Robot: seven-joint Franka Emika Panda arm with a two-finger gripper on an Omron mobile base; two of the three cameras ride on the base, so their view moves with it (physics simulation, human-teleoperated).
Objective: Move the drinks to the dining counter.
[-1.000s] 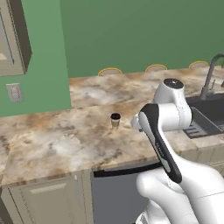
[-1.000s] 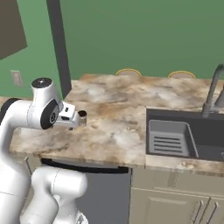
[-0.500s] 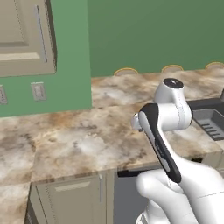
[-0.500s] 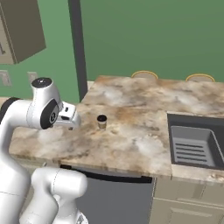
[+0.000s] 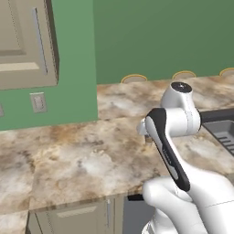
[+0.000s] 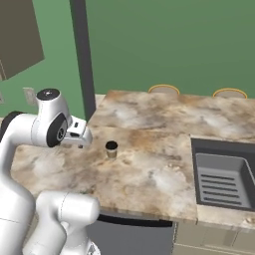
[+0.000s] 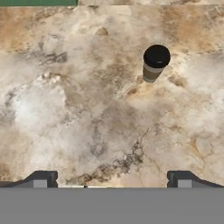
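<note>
You see the white arm folded low over the tan-and-white marbled stone counter (image 6: 149,169), gripper (image 7: 111,180) spread wide and empty; the short tan paper cup with dark lid (image 7: 154,63) stands upright ahead, no readable label.

White glossy arm (image 5: 183,201), rounded bulbous segments, dark grey joint caps and a black strip along one link; gripper (image 7: 111,179) has two small dark square fingertips.

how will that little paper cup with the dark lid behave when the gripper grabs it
The paper cup looks small and thin-walled, so probably light and easily crushed. Standing upright and alone on the counter, it may tip if nudged. The open gripper spans it easily.
</note>
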